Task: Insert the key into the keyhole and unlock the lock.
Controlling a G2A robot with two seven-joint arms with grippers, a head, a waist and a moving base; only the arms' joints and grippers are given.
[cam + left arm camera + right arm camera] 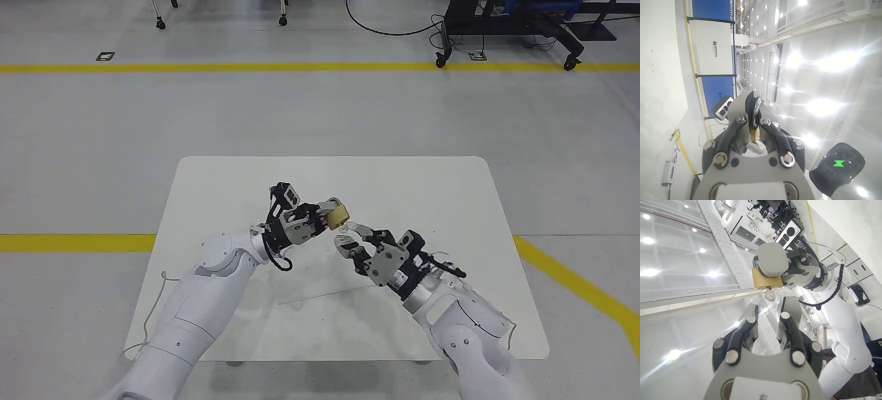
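A brass padlock (766, 280) is held above the white table (440, 190), with my left gripper (325, 215) shut on it. In the left wrist view its silver shackle (758, 106) sticks out between the fingers and the brass body (754, 134) sits deeper in. A small silver key (770, 295) stands in the keyhole on the padlock's underside. My right gripper (770, 306) is just below the key, open. Its fingertips flank the key's head without gripping it. In the top view the right gripper (350, 240) sits close beside the padlock (337, 212).
Both arms meet over the middle of the table, above the surface. Yellow floor lines run beside and behind the table (80, 242). A wheeled cart base (510, 40) stands far back right.
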